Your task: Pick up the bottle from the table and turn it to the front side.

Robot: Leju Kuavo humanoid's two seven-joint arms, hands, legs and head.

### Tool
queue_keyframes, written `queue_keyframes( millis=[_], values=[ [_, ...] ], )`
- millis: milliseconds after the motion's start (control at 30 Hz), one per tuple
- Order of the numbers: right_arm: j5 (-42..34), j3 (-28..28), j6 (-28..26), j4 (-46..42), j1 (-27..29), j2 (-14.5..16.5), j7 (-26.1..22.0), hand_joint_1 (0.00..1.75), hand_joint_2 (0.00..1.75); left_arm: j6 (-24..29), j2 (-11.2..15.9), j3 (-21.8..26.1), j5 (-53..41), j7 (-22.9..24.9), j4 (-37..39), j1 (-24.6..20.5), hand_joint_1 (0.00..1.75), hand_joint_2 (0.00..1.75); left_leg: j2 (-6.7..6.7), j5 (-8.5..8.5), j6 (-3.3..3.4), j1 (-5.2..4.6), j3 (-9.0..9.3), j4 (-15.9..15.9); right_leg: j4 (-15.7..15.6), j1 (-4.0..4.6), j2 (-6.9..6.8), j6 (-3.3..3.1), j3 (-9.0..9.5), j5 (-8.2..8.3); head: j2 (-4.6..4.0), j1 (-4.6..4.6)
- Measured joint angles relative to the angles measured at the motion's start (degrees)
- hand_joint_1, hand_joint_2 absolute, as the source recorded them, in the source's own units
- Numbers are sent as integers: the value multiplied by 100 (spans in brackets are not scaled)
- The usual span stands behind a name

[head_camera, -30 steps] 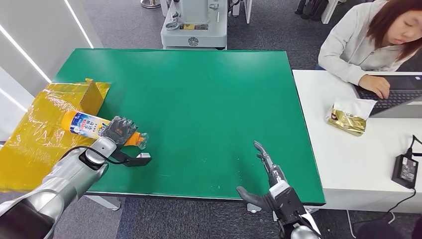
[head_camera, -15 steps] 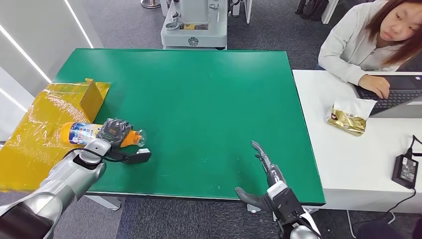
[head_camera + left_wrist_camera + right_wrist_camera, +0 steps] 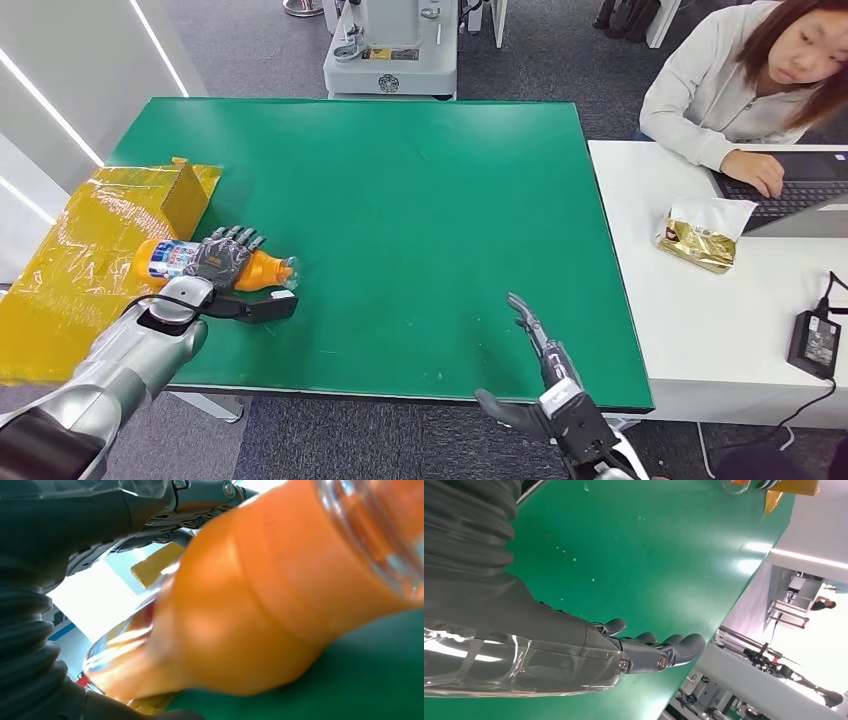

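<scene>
Nearest you, the right hand point(image 3: 545, 375) hangs over the near edge of the green tabletop point(image 3: 420, 200), fingers point(image 3: 674, 647) straight, slightly apart and holding nothing; the bottle lies well away from them, on the far side across the tabletop. You therefore read the left hand point(image 3: 222, 262) as the working hand.

Its fingers point(image 3: 235, 240) are draped over the middle of the bottle point(image 3: 215, 268) from above, with the thumb reaching out beneath on the near side, so the bottle sits between fingers and thumb. Treat this as letting go of the bottle; the hand has opened. In the left wrist view the orange body point(image 3: 260, 595) fills the space just beyond the palm and appears to touch the tabletop below it.

The bottle lies on its side. Its long axis runs crosswise to the fingers: the clear mouth end point(image 3: 288, 270) projects past them toward the tabletop's middle, and the labelled base end projects the other way, over the yellow wrapped box point(image 3: 95, 250).

The label point(image 3: 172, 256) is white and blue on the orange body. It carries printing, but this is too small to read, and no brand can be made out.

Judged from this, the coming turn is a roll about that long axis.
</scene>
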Motion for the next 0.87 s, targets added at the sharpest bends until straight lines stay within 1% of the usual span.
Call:
queue_keyframes(
  millis=[133,233,300,400,467,533,600,700,767,800,833,867],
  values=[
    [-2,0,-44,-83,98,-21,44,0,175,57,-21,37,-13,-4,0,27,0,175,0,0,0,0,1,0,0,0,0,0,0,0,0,-1],
    [30,0,-27,-135,127,-22,135,0,175,293,-66,98,19,-53,0,85,0,175,0,0,0,0,1,0,0,0,0,0,0,0,0,-1],
    [80,0,16,-165,131,-20,194,0,175,711,-154,223,134,-163,0,166,0,175,0,0,0,0,2,0,0,0,0,0,0,0,0,0],
    [129,0,49,-207,142,-11,238,0,175,1740,-388,567,426,-507,-28,316,0,175,-1,0,0,-1,1,2,-2,-1,-2,1,0,0,0,0],
    [139,0,45,-222,155,8,261,0,175,2382,-608,872,685,-886,-134,418,0,175,-3,-1,1,-3,0,3,-3,-2,-3,1,1,1,0,0],
    [144,0,38,-228,165,48,278,0,175,2725,-875,1259,1060,-1487,-394,564,0,175,-3,-3,3,-6,-1,3,-4,-6,-4,3,1,1,0,-1],
    [143,0,32,-231,168,91,283,0,175,2820,-1146,1721,1427,-2121,-719,725,0,175,-2,-6,7,-9,-1,3,-5,-9,-4,4,1,0,0,0],
    [134,-1,28,-233,168,136,282,0,175,2788,-1459,2257,1797,-2637,-1083,903,0,175,2,-11,7,-9,1,3,-4,-10,2,5,1,0,0,-1],
    [108,-6,17,-225,161,157,267,0,175,2527,-1654,2497,2352,-3031,-1447,1086,0,175,4,-15,6,-9,3,3,-5,-11,4,5,1,-2,0,-3],
    [83,-10,5,-215,149,167,246,0,175,2291,-1768,2577,2706,-3191,-1735,1218,0,175,0,-15,7,-8,3,3,-5,-11,-1,7,2,-3,0,-2],
    [50,-14,-12,-201,129,181,215,0,175,2004,-1883,2615,3037,-3248,-2092,1382,0,175,-4,-15,7,-8,2,3,-5,-11,-6,8,3,-5,0,-1],
    [33,-15,-20,-193,118,188,198,0,175,1859,-1941,2628,3194,-3263,-2274,1466,0,175,-8,-15,7,-8,2,3,-5,-11,-10,9,4,-6,0,-1]
  ],
)
